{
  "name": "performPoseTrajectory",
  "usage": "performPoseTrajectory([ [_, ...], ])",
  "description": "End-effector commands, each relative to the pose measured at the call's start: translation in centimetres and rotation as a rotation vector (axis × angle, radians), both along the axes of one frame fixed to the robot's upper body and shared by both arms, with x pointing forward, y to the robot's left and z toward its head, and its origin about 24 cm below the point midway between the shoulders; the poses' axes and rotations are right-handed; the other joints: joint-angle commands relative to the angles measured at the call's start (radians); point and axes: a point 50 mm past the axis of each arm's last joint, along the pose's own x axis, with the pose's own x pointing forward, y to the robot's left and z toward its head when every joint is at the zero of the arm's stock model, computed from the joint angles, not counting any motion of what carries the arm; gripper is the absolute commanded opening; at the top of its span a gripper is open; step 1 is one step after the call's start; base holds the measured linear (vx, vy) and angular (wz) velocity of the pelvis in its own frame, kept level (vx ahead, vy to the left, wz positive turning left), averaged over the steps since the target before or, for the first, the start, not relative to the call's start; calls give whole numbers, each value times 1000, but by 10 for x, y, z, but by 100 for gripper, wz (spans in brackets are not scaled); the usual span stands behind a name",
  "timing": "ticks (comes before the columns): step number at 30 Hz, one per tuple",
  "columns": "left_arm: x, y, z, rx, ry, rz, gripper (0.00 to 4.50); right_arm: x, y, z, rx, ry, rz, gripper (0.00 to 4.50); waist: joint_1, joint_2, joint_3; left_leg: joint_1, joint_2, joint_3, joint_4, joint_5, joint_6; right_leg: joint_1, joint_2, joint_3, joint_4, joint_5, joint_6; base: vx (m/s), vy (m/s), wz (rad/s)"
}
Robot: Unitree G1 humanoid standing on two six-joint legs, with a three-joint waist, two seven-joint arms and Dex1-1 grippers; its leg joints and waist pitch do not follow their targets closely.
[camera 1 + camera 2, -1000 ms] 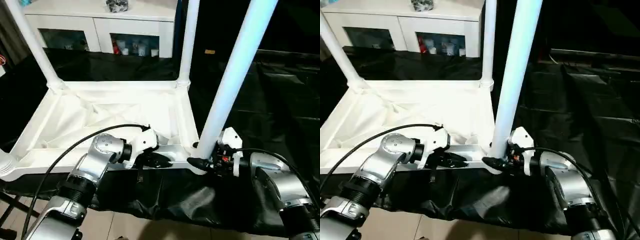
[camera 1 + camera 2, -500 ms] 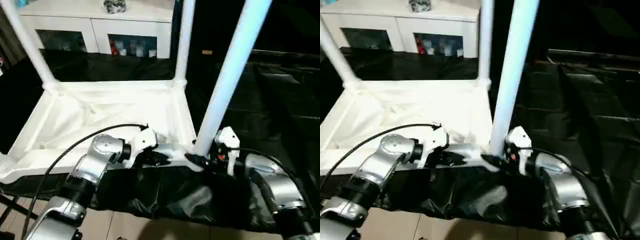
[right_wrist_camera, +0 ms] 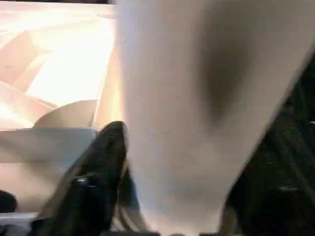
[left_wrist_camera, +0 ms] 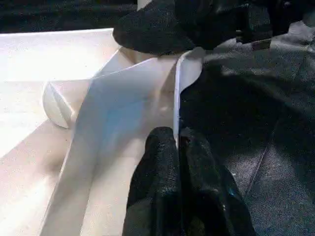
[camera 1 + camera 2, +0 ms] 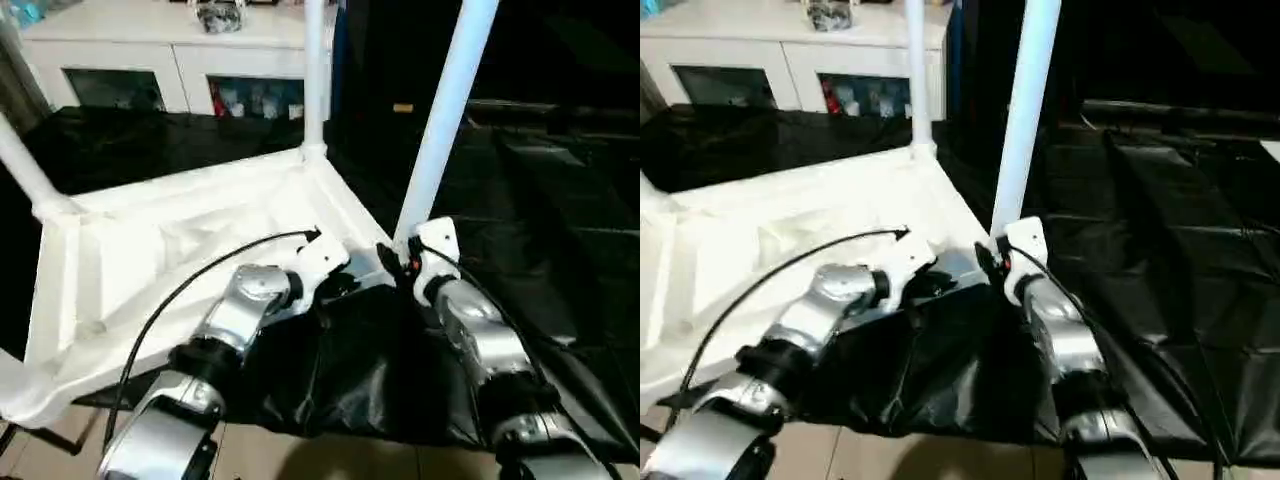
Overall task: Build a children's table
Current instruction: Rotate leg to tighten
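Pinching the children's table (image 5: 150, 250) rim, left claw (image 4: 178, 147); right claw (image 5: 392, 262) straddles a leg (image 5: 440, 110).

We see the black-sheeted bench (image 5: 560, 230) carrying the upside-down white plastic children's table (image 5: 200, 250), legs up.

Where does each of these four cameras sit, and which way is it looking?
Left eye view: on the head, looking forward and down at the upturned children's table; both silver forearms show.
Right eye view: beside it, same scene, slightly shifted.
Left wrist view: on the left wrist, looking along the left claw, pinched on the table's rim.
Right wrist view: on the right wrist, close against the near leg; one black finger beside it.
Shared: both eye views show that leg and the right claw at its base.
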Motion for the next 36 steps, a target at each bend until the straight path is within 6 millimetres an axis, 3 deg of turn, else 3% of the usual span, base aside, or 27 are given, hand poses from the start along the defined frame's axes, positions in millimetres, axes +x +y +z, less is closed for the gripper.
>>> performPoseTrajectory([
  [1, -5, -29, 6, -78, -34, -51, 0, -15, 50, -14, 91, 86, 201, 342, 3, -18, -43, -5, 27, -10, -66, -171, 64, 43, -75, 55, -87, -273, -160, 0, 0, 0],
  [4, -9, -21, 6, -92, -31, -129, 0, -18, 39, -13, 56, 57, 273, 371, 2, -18, -43, -5, 27, -10, -66, -181, 68, 43, -74, 55, -88, -282, -155, 0, 0, 0],
  [9, -14, -6, 6, -81, -16, -216, 0, -27, 19, -9, 3, 40, 445, 377, 5, -19, -48, -8, 28, -7, -61, -124, 98, 48, -74, 55, -75, -171, -187, 0, 0, 0],
  [16, -17, 7, 7, -75, 3, -279, 0, -36, -1, -1, 24, 49, 601, 377, 13, -17, -45, -3, 34, -8, -65, -161, 98, 44, -74, 54, -81, -224, -188, 0, 0, 0],
  [21, -22, 21, 10, -87, 43, -360, 0, -47, -19, 2, 43, 122, 759, 340, 21, -20, -45, -5, 36, -7, -64, -147, 106, 46, -74, 54, -77, -198, -196, 0, 0, 0],
  [29, -22, 34, 11, -74, 56, -372, 0, -56, -24, 6, 56, 163, 854, 282, 39, -21, -44, -3, 37, -7, -65, -147, 90, 43, -75, 54, -79, -234, -181, 0, 0, 0],
  [36, -22, 39, 12, -77, 62, -370, 0, -60, -25, 6, 69, 180, 888, 236, 41, -21, -45, -4, 37, -7, -65, -136, 88, 43, -75, 53, -78, -226, -179, 0, 0, 0],
])
